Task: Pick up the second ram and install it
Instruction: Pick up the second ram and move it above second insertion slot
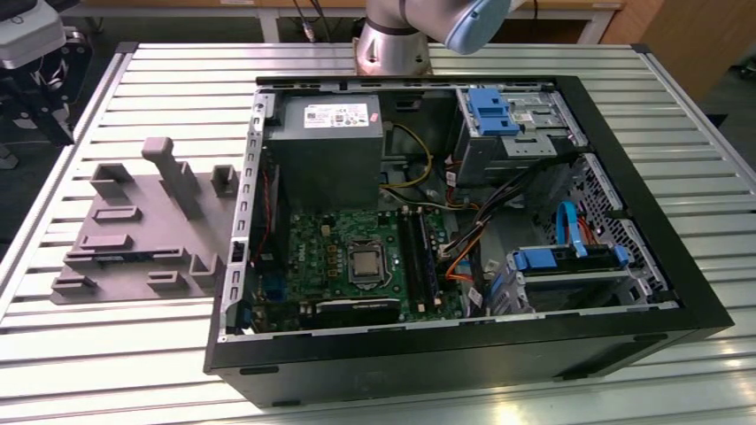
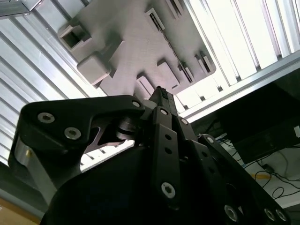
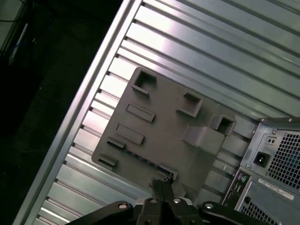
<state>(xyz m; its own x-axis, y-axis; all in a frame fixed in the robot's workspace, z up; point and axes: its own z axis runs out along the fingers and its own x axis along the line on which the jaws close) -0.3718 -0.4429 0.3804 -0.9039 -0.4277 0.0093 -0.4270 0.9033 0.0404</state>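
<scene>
My hand [image 3: 162, 183] is closed, fingertips pressed together, nothing between them. In both wrist views it hangs over the grey fixture plate [image 3: 159, 126], its tip nearest one end of a long slot. The second ram [image 3: 145, 162] sits edge-up in that slot, a thin dark strip, not gripped. The plate lies on the slatted counter [image 1: 177, 88] at the exterior view's left, just beside the open computer case [image 1: 697, 310]. The green motherboard [image 1: 319, 248] lies flat inside, lower middle of that frame.
</scene>
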